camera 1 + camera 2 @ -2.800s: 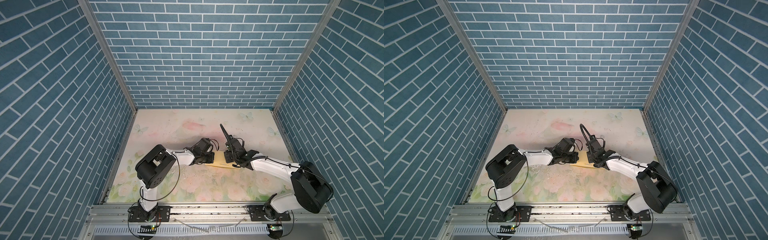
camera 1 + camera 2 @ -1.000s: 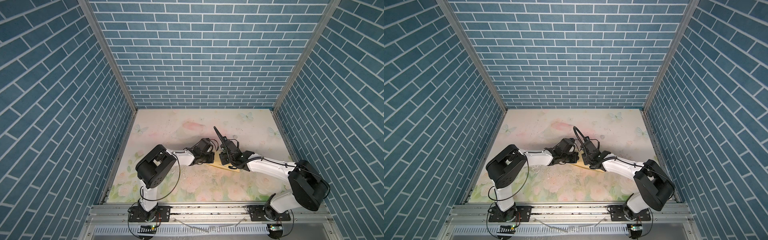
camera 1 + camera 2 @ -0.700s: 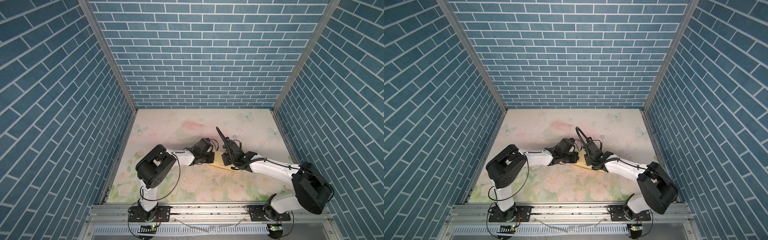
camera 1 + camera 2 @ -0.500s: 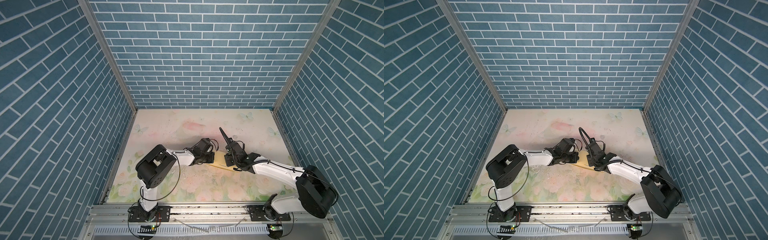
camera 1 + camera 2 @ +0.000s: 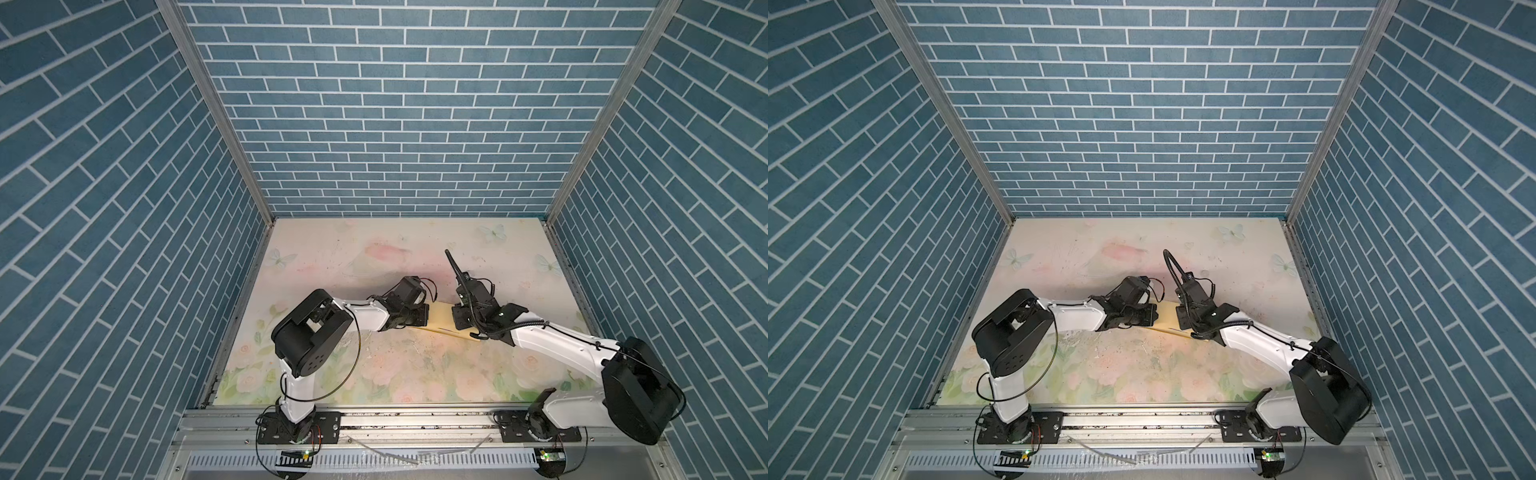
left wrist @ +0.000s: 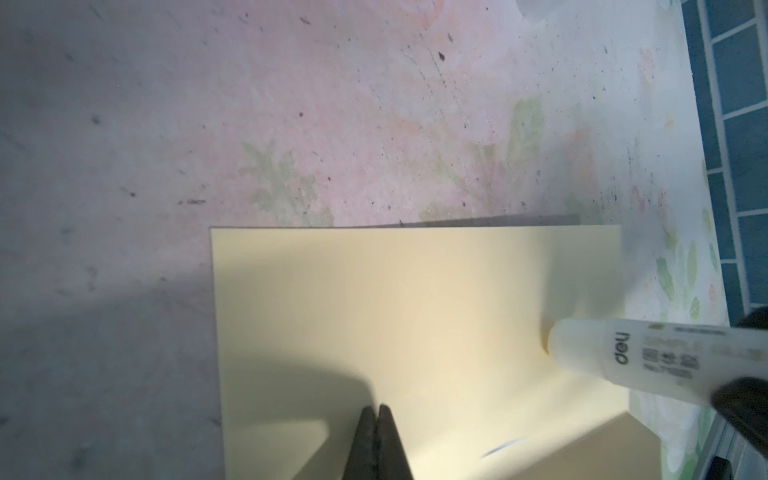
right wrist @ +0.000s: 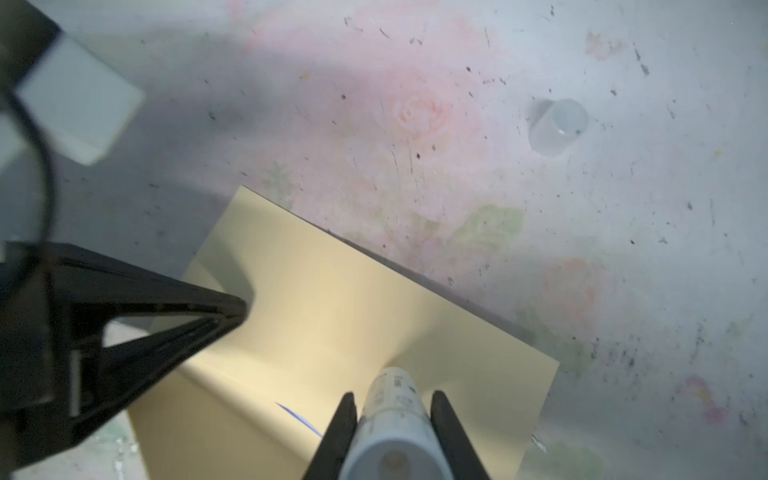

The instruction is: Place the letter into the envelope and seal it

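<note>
The yellow-tan envelope lies flat between my two grippers in both top views. Its open flap is spread on the table. My left gripper is shut, with its tips pressing down on the flap. My right gripper is shut on a white glue stick, whose tip touches the flap near its side edge. The letter is hidden, except perhaps a thin blue streak at the flap's fold.
A translucent glue cap stands on the floral table beyond the envelope. Blue brick walls close in the table on three sides. The right arm's cable loop sticks up behind its wrist.
My right gripper has slid to the right along the envelope with the glue stick in it. The left gripper has stayed pressed on the flap.
</note>
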